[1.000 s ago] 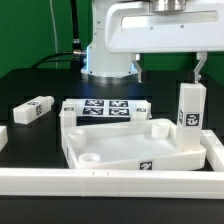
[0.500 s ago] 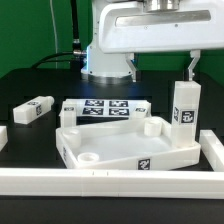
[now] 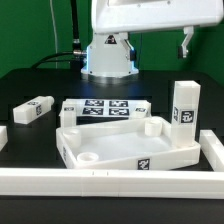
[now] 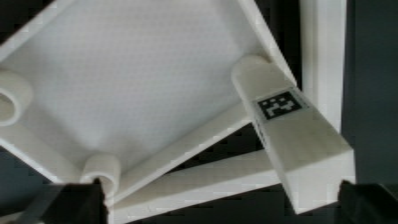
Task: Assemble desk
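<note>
— While your claw (image 3: 160, 45) hangs high above the top (image 3: 120, 148), can you tell how its jaws stand?

— You can. They are wide apart and hold nothing. In the exterior view you see only the two fingers (image 3: 186, 42) below a white body that runs out of frame. The wrist view gives you just their dark, blurred ends at two corners.

— And where does the desk sit for you?

— The top lies open side up on the black table (image 3: 30, 75), just behind the rail (image 3: 110, 182). Its back rim leaves the near edge of the marker board (image 3: 104, 108) in view. One leg (image 3: 186, 112) stands upright at the top's corner on the exterior view's right, with its tag facing the camera.

— Is that leg seated?

— You cannot tell, because the rim hides its foot. The wrist view shows you the same leg from above, foreshortened and with its base out of focus.

— What else should you note?

— A round socket (image 3: 88, 158) shows at the near corner on the exterior view's left. A loose leg (image 3: 33, 109) lies on its side on the table, well apart from the top on that same side. Another white piece (image 3: 3, 136) is cut off by the frame edge there, so you cannot tell what it is.
</note>
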{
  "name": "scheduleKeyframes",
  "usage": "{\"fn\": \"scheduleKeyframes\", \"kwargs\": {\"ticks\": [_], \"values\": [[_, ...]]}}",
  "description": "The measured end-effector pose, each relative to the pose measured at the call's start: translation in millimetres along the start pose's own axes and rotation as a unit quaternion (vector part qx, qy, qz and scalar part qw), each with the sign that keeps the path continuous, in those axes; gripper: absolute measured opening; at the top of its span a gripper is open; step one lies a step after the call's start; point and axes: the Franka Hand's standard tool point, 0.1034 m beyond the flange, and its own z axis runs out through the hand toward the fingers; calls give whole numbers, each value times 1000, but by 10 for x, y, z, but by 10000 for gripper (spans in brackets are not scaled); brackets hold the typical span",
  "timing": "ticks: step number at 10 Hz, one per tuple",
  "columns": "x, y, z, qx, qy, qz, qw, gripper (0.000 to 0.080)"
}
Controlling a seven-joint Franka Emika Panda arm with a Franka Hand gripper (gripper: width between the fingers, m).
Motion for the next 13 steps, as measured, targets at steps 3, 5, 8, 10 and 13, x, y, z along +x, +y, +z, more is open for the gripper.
{"fn": "scheduleKeyframes", "kwargs": {"ticks": [3,5,8,10,13], "values": [[-33,21,39,-1,5,0,1000,648],[-99,121,121,-2,20,-4,1000,648],[-447,383,342,-21,24,-11,999,648],[-488,405,437,-27,19,-14,999,648],[-490,414,439,-27,17,-16,999,648]]}}
